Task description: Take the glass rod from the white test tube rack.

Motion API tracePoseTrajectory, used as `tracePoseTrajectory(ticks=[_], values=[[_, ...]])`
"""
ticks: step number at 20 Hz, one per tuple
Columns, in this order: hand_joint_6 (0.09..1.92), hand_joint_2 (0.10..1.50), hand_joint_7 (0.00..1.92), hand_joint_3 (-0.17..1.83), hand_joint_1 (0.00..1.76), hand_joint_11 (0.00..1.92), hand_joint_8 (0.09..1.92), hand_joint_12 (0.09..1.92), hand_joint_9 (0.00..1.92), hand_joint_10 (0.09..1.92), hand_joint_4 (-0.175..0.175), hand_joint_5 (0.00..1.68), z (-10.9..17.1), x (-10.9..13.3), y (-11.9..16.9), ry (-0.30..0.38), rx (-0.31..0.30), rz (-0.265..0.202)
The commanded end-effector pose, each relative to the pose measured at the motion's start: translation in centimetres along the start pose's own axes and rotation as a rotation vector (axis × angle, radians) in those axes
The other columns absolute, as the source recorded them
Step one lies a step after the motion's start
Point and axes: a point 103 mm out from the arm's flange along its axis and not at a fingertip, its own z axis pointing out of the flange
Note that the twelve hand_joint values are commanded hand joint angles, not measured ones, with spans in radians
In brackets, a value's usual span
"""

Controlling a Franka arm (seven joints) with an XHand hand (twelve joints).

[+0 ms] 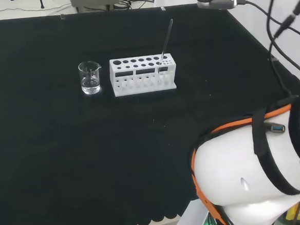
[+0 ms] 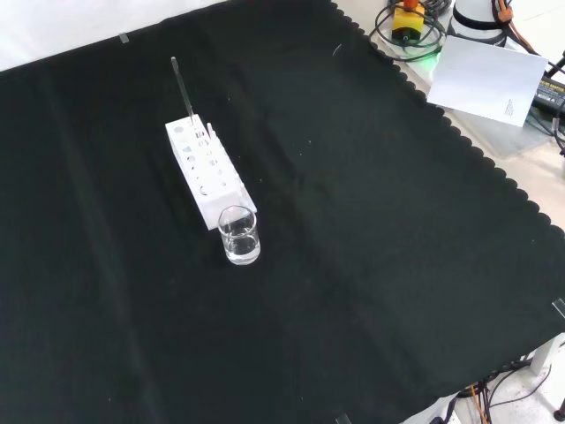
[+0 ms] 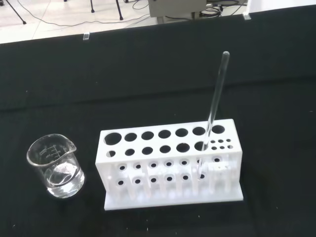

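Your glass rod [image 3: 216,103] stands in the white test tube rack [image 3: 170,168], slotted into a hole of the front row near the rack's end with the cluster of small holes, and it leans a little off vertical with most of its length above the rack's top plate. In the head view the rod [image 1: 166,41] rises from the right end of the rack [image 1: 142,74]; in the front view the same rod [image 2: 183,88] comes up from the far end of the rack [image 2: 207,172]. A small clear glass beaker [image 1: 89,78] stands upright on the desk [image 1: 44,151] just beside the rack's other end, apart from it, and you can see a little clear liquid in its bottom. In the front view the beaker [image 2: 239,235] sits at the near end of the rack, very close to its corner. The black cloth of the desk [image 2: 397,265] lies bare around these pieces. As for the arm, its large white links [image 1: 259,171] with black straps and orange trim bulk at the lower right of the head view, well apart from the rack, and you cannot tell how the fingers stand. The wrist view looks down on the rack and the beaker [image 3: 54,166] from above and in front.
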Motion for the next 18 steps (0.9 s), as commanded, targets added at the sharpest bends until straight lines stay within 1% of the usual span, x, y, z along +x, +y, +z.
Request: tracePoseTrajectory(ticks=[1, 5, 6, 7, 11, 18], values=[[0.09, 0.92, 0.00, 0.43, 0.58, 0.00, 0.74, 1.33, 0.06, 0.92, -0.154, 0.08, 1.3, -0.2, 6.8, 0.018, -0.037, -0.054], [0.09, 0.92, 0.00, 0.43, 0.58, 0.00, 0.78, 1.36, 0.09, 0.93, -0.155, 0.10, 1.7, -0.7, 8.9, 0.005, -0.024, -0.046], [0.09, 0.92, 0.00, 0.43, 0.58, 0.00, 0.79, 1.36, 0.10, 0.93, -0.156, 0.10, 1.7, -1.0, 9.2, -0.002, -0.018, -0.032], [0.09, 0.92, 0.00, 0.43, 0.58, 0.00, 0.80, 1.36, 0.11, 0.93, -0.156, 0.10, 1.9, -1.3, 9.6, -0.006, -0.013, -0.029], [0.09, 0.92, 0.00, 0.44, 0.57, 0.00, 0.84, 1.38, 0.15, 0.93, -0.158, 0.12, 2.6, -2.2, 11.1, -0.003, 0.003, -0.030], [0.09, 0.93, 0.08, 0.45, 0.56, 0.00, 0.90, 1.44, 0.25, 0.95, -0.168, 0.18, 4.2, -3.7, 12.2, -0.005, 0.015, -0.031]])
